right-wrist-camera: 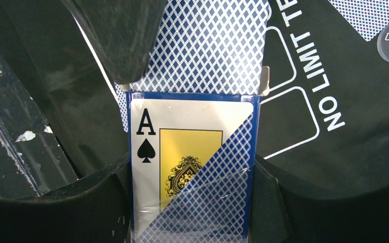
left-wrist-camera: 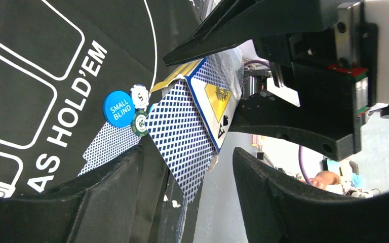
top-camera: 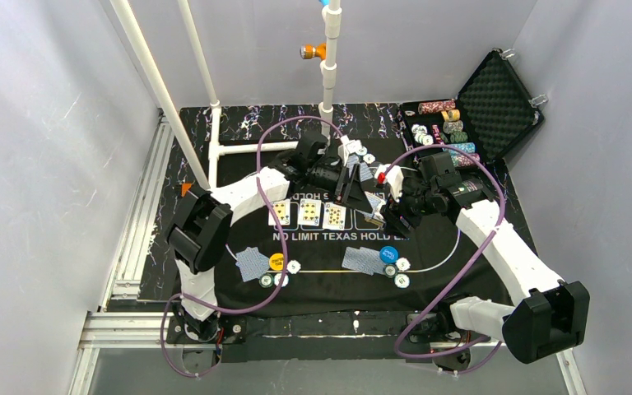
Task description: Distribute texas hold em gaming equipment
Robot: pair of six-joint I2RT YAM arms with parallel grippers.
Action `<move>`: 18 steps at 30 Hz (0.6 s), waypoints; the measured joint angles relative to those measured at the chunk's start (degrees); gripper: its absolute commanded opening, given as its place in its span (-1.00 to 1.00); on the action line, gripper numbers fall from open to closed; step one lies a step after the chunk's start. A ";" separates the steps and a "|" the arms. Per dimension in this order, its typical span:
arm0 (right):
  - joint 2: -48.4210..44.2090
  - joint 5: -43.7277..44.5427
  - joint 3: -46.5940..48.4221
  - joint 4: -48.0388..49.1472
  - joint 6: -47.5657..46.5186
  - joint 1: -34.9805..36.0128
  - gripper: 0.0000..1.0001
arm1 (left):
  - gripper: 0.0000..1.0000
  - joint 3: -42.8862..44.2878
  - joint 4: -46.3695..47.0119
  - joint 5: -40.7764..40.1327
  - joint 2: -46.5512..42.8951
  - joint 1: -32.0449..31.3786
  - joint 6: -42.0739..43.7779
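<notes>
Right wrist view: my right hand [right-wrist-camera: 190, 177] is clamped on the ace-of-spades card box [right-wrist-camera: 182, 131], held up over the mat [right-wrist-camera: 334, 152], with a blue-backed card [right-wrist-camera: 207, 45] sticking out of its open end. My left hand [left-wrist-camera: 190, 167] is apart, the card lying against one finger. I'd pinch the card's free end squarely, pull straight along the box, and hold the box steady.

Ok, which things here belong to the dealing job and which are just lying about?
Job: card box in the right fingers, three face-up cards, blue-backed cards, yellow disc, blue disc, chips on the mat.
Lying about: black mat, foam-lined case, white pipe frame.
</notes>
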 measured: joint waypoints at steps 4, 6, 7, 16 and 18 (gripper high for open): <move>0.00 -0.09 0.00 0.00 0.00 0.00 -0.97 | -0.11 0.02 0.13 0.68 1.16 -0.59 -0.87; 0.00 -0.11 0.00 0.00 0.00 0.00 -0.97 | -0.23 0.02 0.02 0.87 1.60 -0.59 -1.38; 0.00 -0.09 0.00 0.00 -0.02 0.00 -0.97 | -0.27 0.02 -0.04 0.90 1.66 -0.59 -1.60; 0.00 0.20 0.00 -0.02 0.00 0.00 -0.97 | -0.48 0.02 0.35 1.20 1.68 -0.11 -2.32; 0.00 0.39 0.00 -0.02 0.00 0.00 -0.97 | -0.49 0.02 0.44 1.18 1.66 0.17 -2.45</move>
